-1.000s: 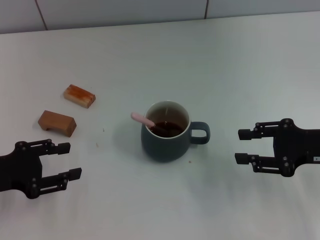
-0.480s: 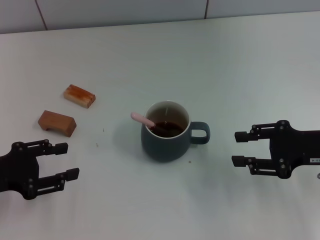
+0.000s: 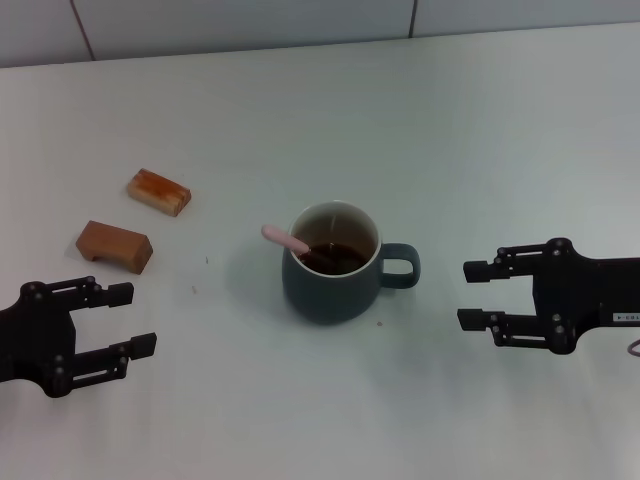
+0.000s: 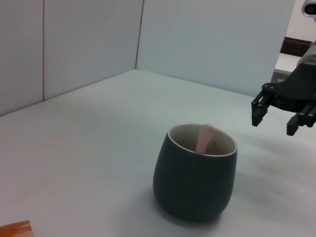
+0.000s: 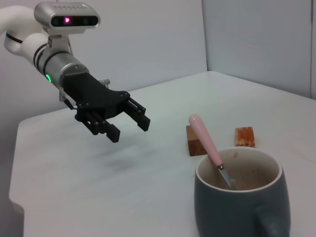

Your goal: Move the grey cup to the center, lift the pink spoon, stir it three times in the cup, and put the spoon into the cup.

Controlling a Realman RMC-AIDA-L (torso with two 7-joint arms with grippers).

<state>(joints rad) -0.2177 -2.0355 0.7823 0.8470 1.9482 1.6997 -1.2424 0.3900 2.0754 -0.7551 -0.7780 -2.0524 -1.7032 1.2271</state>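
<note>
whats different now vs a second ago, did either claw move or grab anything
The right claw slid a little toward the grey cup and slightly nearer the table's front edge, jaws open and empty. The left claw barely moved, also open and empty. Nothing was gripped or released. The cup, the pink spoon leaning inside it, and the two brown blocks stayed put.

I'm working at a plain white matte tabletop (image 3: 300, 100), pretty evenly lit with soft shadows. Behind it there's a pale grey panelled wall (image 3: 250, 20) with thin dark seams, and the panels meet in a corner (image 4: 139, 34).
</note>
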